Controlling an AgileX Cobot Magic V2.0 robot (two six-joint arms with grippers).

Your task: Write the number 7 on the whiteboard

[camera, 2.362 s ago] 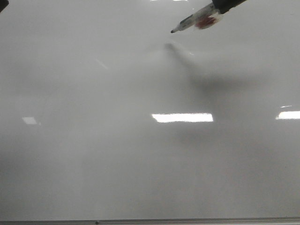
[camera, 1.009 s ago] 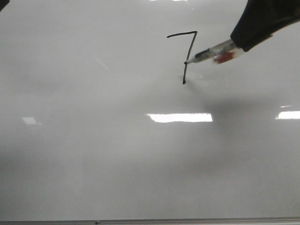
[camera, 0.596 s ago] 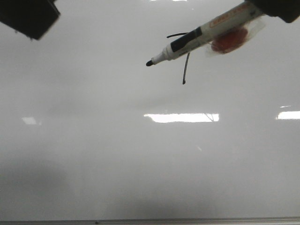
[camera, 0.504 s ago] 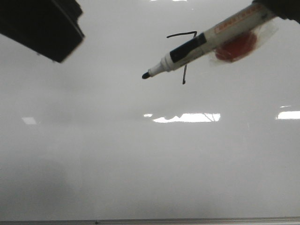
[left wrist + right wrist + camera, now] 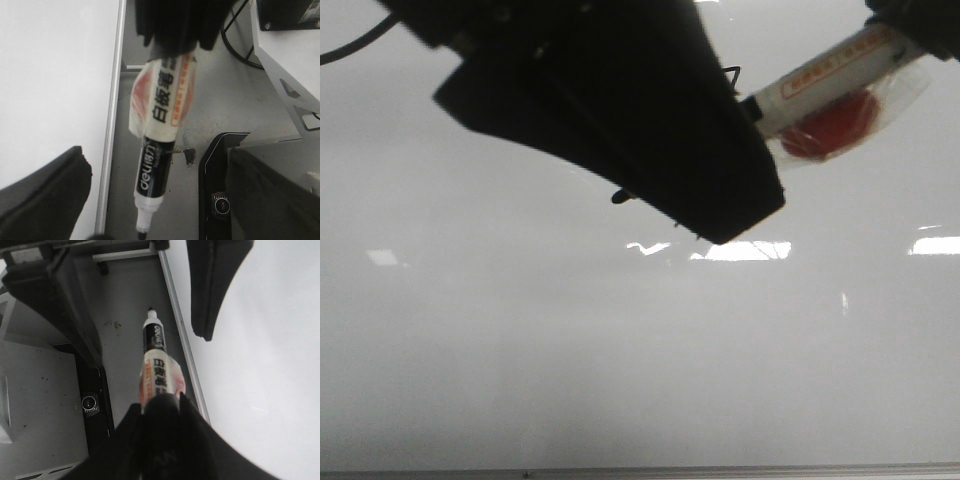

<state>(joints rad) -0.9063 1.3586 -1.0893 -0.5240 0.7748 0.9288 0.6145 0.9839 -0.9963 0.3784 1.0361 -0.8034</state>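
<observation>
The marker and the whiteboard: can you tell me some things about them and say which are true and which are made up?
1. The right gripper holds the marker. True.
2. The marker's cap is on. False: its dark tip is bare.
3. The left gripper is open. True: the left wrist view shows its fingers spread on either side of the marker.
4. The number 7 shows fully in the front view. False: the left gripper covers nearly all of it.
5. The whiteboard is full of writing. False: the part in view is blank.
</observation>
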